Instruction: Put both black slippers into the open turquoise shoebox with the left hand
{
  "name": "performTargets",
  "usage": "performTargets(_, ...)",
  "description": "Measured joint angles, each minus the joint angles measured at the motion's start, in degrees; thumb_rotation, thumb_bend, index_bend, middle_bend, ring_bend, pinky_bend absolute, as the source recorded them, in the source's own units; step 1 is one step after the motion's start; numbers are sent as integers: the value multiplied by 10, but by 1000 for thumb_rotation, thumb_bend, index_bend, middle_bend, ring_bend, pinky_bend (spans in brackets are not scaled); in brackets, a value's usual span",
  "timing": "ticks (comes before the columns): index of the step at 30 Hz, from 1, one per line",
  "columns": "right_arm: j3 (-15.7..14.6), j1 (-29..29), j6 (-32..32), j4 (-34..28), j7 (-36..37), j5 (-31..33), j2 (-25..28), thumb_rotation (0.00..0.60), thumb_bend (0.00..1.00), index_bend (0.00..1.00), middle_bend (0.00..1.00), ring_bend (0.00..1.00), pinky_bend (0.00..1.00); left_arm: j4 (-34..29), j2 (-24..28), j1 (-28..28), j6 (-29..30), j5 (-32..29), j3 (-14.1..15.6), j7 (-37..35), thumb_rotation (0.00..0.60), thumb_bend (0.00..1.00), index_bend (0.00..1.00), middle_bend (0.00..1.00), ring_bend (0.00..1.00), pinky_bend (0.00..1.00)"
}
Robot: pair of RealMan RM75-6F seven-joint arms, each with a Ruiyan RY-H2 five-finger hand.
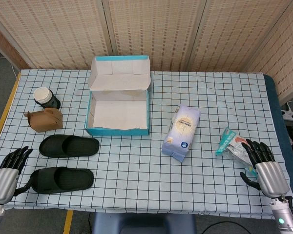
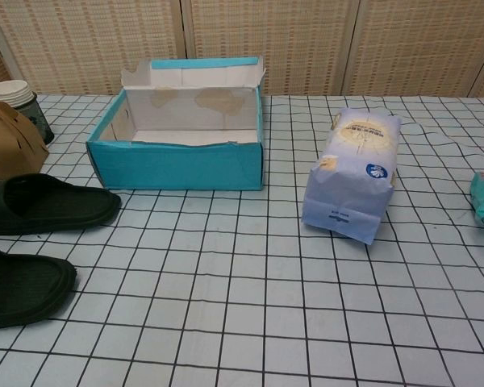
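While the left robot hand [image 1: 10,165] is in the air at the lower left of the head view with its fingers spread and nothing in them, it appears just beside the heel end of the nearer black slipper [image 1: 62,179]. That slipper lies flat on the table [image 1: 136,180] at lower left, and the second black slipper [image 1: 69,146] lies parallel just above it in the frame, apart from it. Above the slippers, left of centre, the open turquoise shoebox [image 1: 118,130] stands with its lid tipped back and its white inside showing; the chest view shows it in the upper middle. A brown paper carton [image 1: 45,120] sits to the left of the box, with a lidded paper cup [image 1: 45,96] just above it. Right of centre lies a pale blue bag [image 1: 181,132]. At the lower right, the right robot hand [image 1: 261,162] holds nothing, its dark fingers spread, tips appearing over a small teal packet [image 1: 230,143].
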Motion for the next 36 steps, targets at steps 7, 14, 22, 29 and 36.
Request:
performTargets(7,-5,-3,2,-7,13,-6,10,600,180,0,0,0,0,-17,1,-3,-40,-11,16,39,600,327,0,0,0,91)
performTargets(14,-11,-3,-4,-15,25,-10,22,600,180,0,0,0,0,-35,-5,-27,-114,-39,26,86,600,263,0,0,0,80)
performTargets(22,-16,-2,-9,-19,37,-15,31,600,180,0,0,0,0,-55,-8,-57,-180,-93,24,143,600,265,0,0,0,78)
performTargets(29,-15,-3,-4,-18,49,-18,37,600,180,0,0,0,0,-72,-3,-74,-218,-132,27,168,600,278,0,0,0,80)
performTargets(36,-16,-2,-5,-15,52,-22,37,600,181,0,0,0,0,-71,-10,-84,-235,-153,30,177,600,267,0,0,0,84)
